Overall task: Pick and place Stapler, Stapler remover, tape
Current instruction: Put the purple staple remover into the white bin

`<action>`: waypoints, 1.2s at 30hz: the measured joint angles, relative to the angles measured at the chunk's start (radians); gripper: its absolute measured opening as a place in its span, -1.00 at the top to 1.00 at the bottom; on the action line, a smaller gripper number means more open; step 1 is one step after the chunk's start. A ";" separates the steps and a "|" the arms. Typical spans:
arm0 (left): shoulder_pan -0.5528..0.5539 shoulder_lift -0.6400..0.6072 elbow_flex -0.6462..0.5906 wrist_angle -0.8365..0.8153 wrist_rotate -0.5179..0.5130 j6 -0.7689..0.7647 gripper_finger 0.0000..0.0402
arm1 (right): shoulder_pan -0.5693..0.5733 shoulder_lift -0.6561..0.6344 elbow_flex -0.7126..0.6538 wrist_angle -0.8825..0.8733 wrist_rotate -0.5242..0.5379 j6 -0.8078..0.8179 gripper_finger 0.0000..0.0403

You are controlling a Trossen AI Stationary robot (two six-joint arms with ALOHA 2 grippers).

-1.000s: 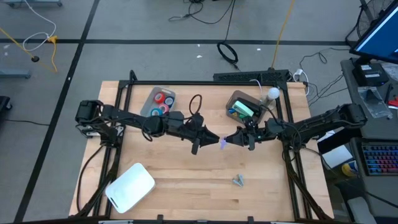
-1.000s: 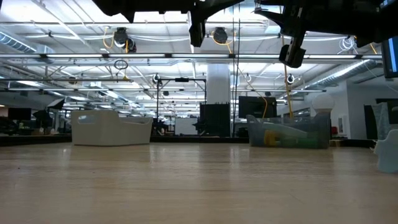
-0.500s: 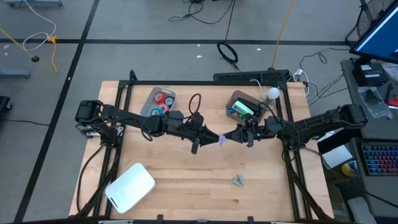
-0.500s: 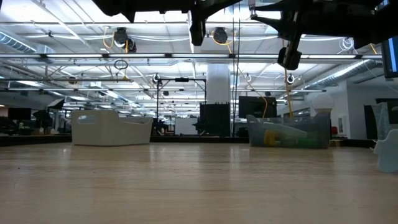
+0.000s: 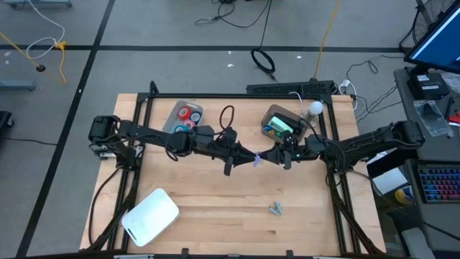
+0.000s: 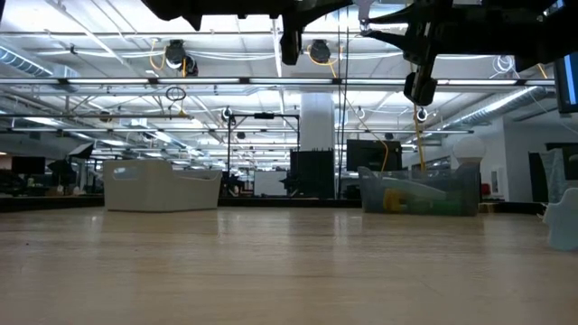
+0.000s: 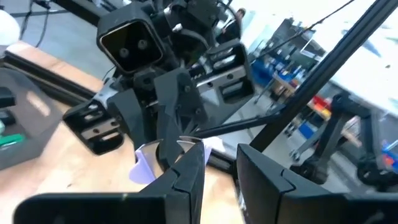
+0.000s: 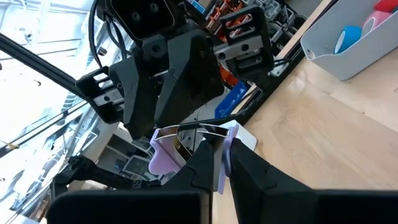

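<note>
Mid-frame in the high view, my left gripper (image 5: 241, 159) and right gripper (image 5: 272, 156) meet around the lilac stapler remover (image 5: 256, 160), held in the air above the table (image 5: 215, 208). Only the right seems clamped on it. I judge this a handover: one side should let go only once the other's hold is sure. The tape (image 5: 188, 115) sits upper left in its tray (image 5: 175, 109).

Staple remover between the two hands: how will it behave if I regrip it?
The purple staple remover, midair between left hand and right hand, looks small and thin, so probably light. Its metal claws look smooth, so it may slip or twist. It is likely hinged and may squeeze shut under grip.
</note>
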 joint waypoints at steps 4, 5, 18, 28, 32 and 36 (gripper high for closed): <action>0.010 -0.004 0.010 -0.090 0.005 0.021 0.54 | 0.000 0.001 -0.003 -0.007 0.001 0.001 0.91; 0.012 -0.005 0.008 -0.097 0.008 0.017 0.54 | 0.000 0.001 -0.003 0.004 0.003 0.001 0.91; 0.018 -0.008 0.008 -0.083 0.003 -0.026 0.54 | 0.000 0.000 -0.001 0.027 0.003 -0.006 0.91; 0.020 -0.008 0.008 -0.075 -0.006 -0.027 0.54 | 0.000 0.000 -0.001 0.026 0.003 -0.006 0.91; 0.021 -0.008 0.008 -0.076 -0.020 -0.026 0.54 | 0.000 0.000 -0.001 0.026 0.005 -0.006 0.91; 0.021 -0.008 0.008 -0.076 -0.033 -0.027 0.54 | 0.000 0.000 -0.001 0.026 0.007 -0.006 0.91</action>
